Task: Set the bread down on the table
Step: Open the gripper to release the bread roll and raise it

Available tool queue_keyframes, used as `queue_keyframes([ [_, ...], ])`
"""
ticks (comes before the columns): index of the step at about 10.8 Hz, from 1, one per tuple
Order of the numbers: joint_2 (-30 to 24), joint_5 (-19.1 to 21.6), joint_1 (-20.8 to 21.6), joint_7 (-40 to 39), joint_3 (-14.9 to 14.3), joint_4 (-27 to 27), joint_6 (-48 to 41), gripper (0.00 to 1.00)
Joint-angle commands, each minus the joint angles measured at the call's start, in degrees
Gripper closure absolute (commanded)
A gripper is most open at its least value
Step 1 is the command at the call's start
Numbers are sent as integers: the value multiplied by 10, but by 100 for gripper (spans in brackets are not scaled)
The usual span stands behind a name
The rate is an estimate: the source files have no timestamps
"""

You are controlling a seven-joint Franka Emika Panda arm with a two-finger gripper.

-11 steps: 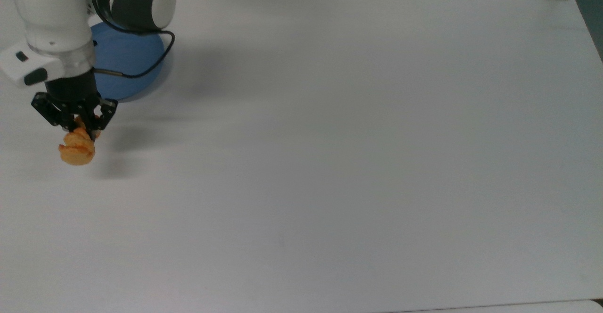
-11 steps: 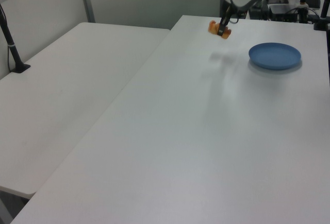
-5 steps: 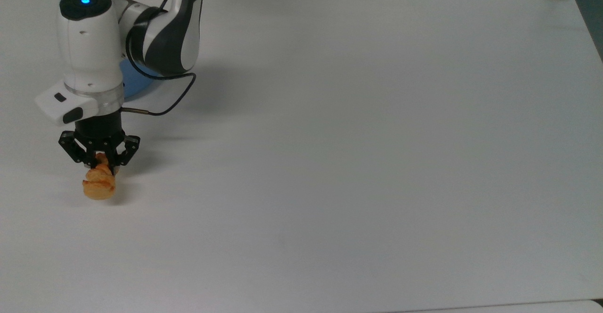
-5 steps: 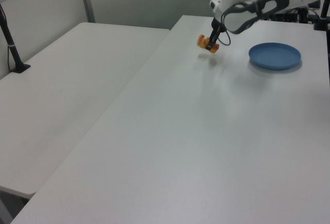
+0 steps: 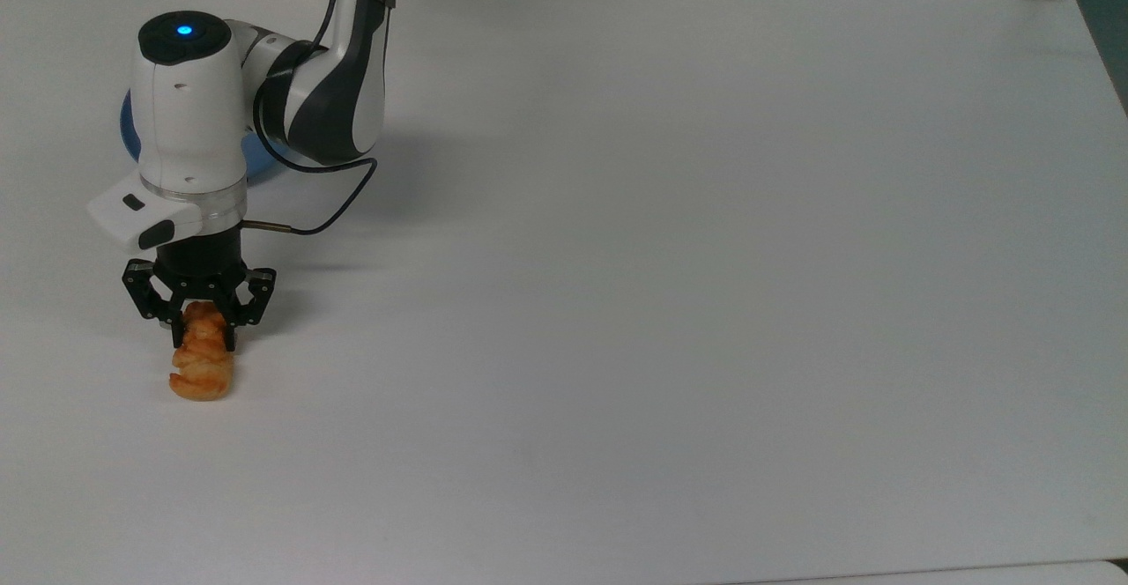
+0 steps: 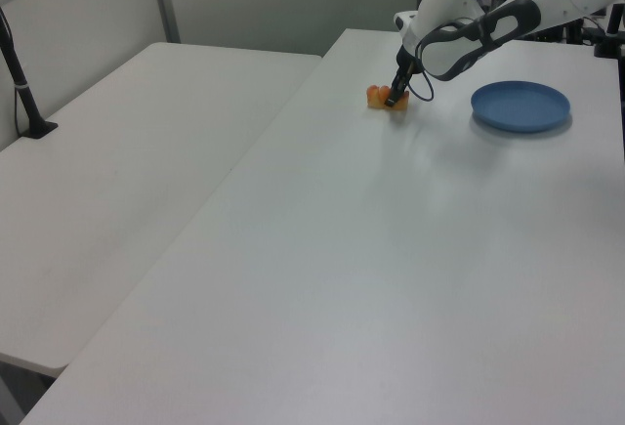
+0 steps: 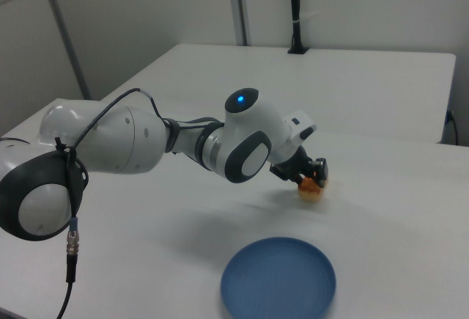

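The bread [image 5: 203, 363] lies let go between the end effector's opening fingers, low on the counter [image 5: 670, 259], apart from the blue plate [image 6: 520, 106].

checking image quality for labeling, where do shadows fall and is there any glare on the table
Top view: a soft shadow lies right of the gripper and bread, with no hard glare on the table. Left view: a faint sheen runs down the tabletop. Right view: a diffuse shadow sits under the arm.

Open table [image 5: 705, 303] (plate [image 6: 520, 106] aside)
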Motion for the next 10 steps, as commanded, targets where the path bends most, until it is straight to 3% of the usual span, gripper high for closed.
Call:
queue_keyframes([
  [1,5,7,-3,4,3,6,10,2],
  [6,-14,2,-1,4,9,3,26,0],
  [10,-125,1,6,45,18,-60,-15,0],
])
